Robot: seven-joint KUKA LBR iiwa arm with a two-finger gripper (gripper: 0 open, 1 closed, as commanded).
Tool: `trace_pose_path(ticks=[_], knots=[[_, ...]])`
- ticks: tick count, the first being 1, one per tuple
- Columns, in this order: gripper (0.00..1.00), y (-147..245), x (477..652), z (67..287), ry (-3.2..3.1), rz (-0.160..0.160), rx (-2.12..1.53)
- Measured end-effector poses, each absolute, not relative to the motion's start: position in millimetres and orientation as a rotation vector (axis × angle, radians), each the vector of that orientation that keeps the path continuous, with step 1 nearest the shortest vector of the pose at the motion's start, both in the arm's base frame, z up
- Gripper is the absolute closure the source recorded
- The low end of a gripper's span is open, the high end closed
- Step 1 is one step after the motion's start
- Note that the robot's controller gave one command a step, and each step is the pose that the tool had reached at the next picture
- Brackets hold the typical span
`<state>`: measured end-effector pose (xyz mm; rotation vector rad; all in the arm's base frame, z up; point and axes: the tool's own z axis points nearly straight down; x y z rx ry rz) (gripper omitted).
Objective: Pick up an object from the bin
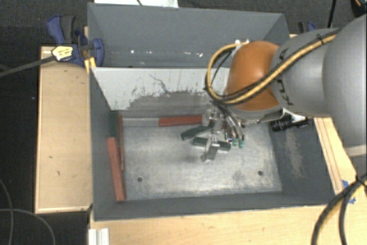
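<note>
My gripper hangs low over the middle of the bin floor, slightly toward the back. Its two grey fingers stand apart, one pointing left and the other lower down. A small dark green piece shows in the gap between them, and I cannot tell whether they touch it. A red-brown stick lies along the foot of the back wall, just left of the gripper.
A long red-brown stick lies along the left wall, with a dark green stick at its far end. The arm with its orange cover and cables hangs over the back right of the bin.
</note>
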<state>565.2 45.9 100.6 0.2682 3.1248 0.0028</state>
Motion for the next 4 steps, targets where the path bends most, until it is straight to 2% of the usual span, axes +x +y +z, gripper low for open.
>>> trace_pose_path(ticks=[1, 2, 3, 4], knots=[[0.0, 52, 566.7, 70, 3.113, 0.002, 0.415], [0.0, 52, 567.5, 71, 3.112, 0.001, 0.409], [1.0, 52, 569.5, 73, 3.107, 0.003, 0.406], [1.0, 52, 571.2, 118, 3.109, 0.004, 0.398]])
